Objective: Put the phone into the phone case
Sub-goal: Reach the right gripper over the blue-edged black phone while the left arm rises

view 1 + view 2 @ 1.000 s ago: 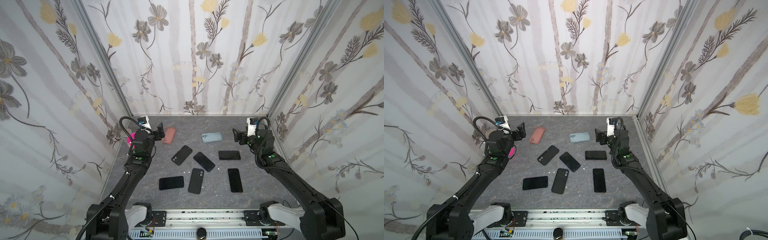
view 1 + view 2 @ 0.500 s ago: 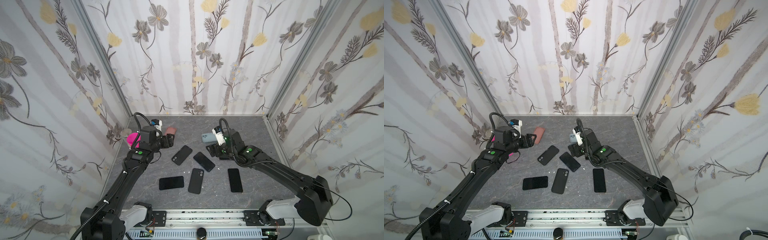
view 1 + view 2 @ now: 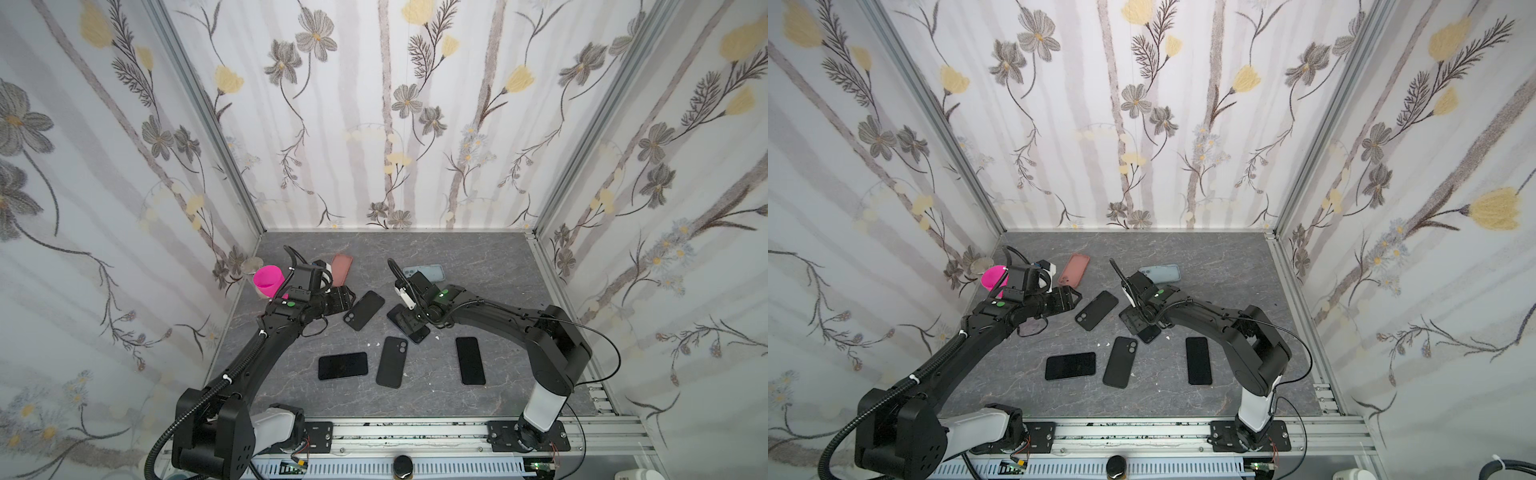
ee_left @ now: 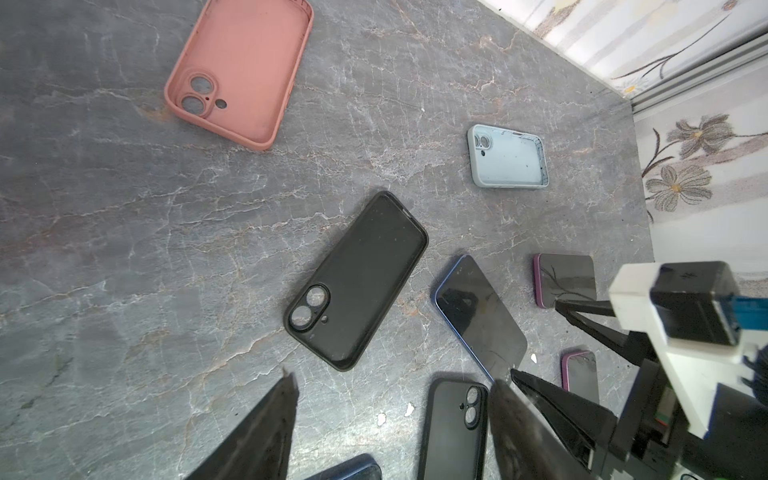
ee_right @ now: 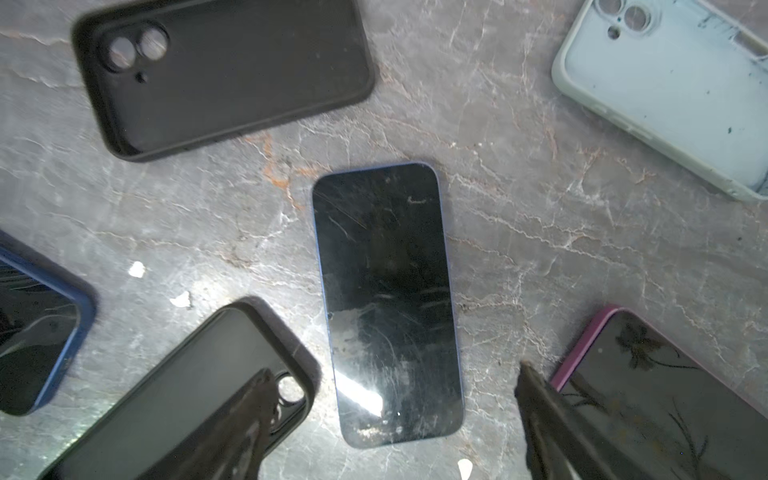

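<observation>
Above the blue-edged phone (image 5: 386,299), right fingers (image 5: 548,428) spread, seemingly empty, left fingers (image 4: 257,440) spread, empty

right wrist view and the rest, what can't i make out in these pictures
Purple-edged phone: right wrist view, cut off by the picture edge and partly behind a finger of the right pincer; in both top views, hidden by the right arm.
Blue-edged phone: in a top view, mostly under the right pincer.
Black case: right wrist view, partly behind a finger.
Pink cup: both top views, partly behind the left arm.
</observation>
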You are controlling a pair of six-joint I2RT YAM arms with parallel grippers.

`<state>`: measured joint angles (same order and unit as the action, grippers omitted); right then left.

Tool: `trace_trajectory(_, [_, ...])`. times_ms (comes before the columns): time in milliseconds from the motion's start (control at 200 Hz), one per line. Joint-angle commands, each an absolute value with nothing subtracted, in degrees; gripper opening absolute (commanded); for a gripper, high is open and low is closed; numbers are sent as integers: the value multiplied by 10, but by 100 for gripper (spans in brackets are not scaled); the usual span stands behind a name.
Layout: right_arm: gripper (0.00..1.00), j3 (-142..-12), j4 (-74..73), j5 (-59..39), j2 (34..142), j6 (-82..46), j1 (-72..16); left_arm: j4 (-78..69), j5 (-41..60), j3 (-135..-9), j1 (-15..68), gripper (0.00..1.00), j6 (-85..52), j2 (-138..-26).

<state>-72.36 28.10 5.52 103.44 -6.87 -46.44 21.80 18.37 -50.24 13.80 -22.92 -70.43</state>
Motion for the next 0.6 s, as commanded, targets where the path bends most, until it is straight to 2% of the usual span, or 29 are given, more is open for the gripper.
trace_trajectory(0, [89, -725, 300, 58, 1051, -57, -464, 233, 190, -503, 139, 72, -225, -713])
trace_trajectory(385, [91, -734, 318, 6, 1081, -39, -436, 260, 190, -518, 141, 74, -200, -738])
trace_trajectory(470, [95, -739, 322, 0, 1084, -33, -435, 263, 190, -521, 141, 75, -198, -741])
trace_trajectory(594, [96, -749, 328, 0, 1094, -26, -434, 264, 191, -522, 142, 75, -195, -744])
